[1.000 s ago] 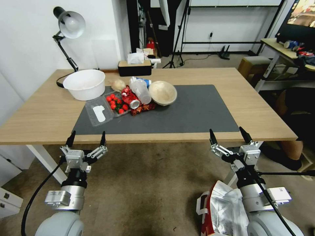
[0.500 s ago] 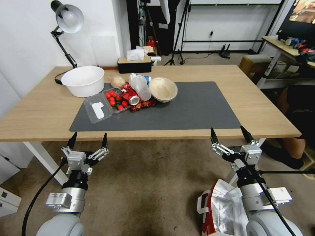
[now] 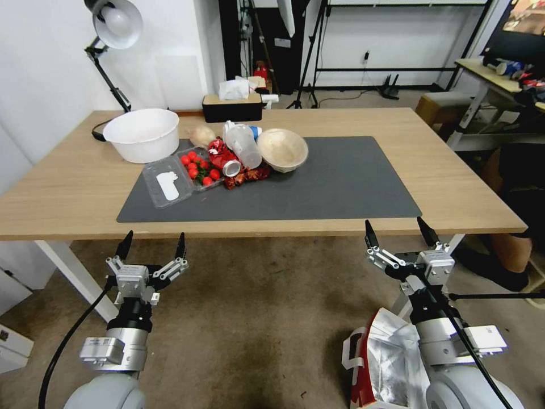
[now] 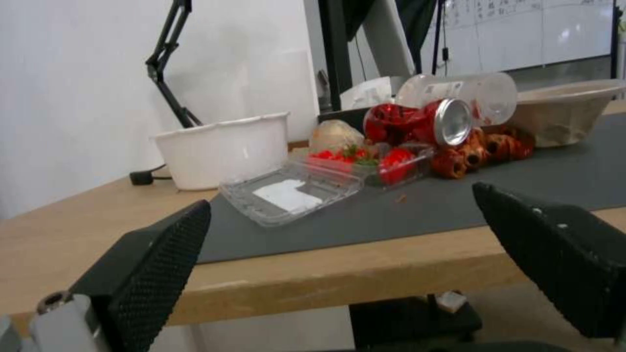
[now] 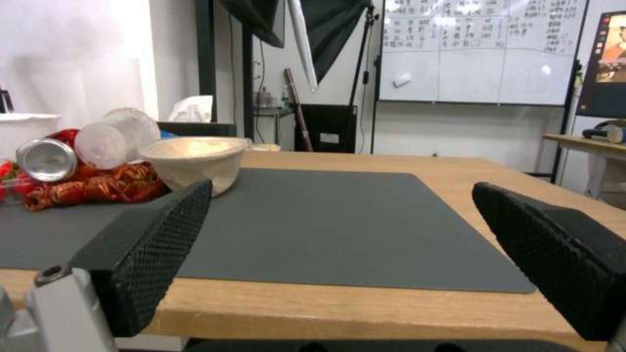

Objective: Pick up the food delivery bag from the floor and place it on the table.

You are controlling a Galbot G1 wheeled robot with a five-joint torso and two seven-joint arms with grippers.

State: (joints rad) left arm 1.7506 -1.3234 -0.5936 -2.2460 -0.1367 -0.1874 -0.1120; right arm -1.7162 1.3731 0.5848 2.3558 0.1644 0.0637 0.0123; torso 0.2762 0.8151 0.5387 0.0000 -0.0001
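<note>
Below right gripper [image 3: 401, 232], food delivery bag [image 3: 386, 363]

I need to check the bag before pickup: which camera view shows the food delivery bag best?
The head view: the food delivery bag stands on the floor beneath the right arm, foil lining visible. Both wrist views look across the table top, well above the bag.
</note>
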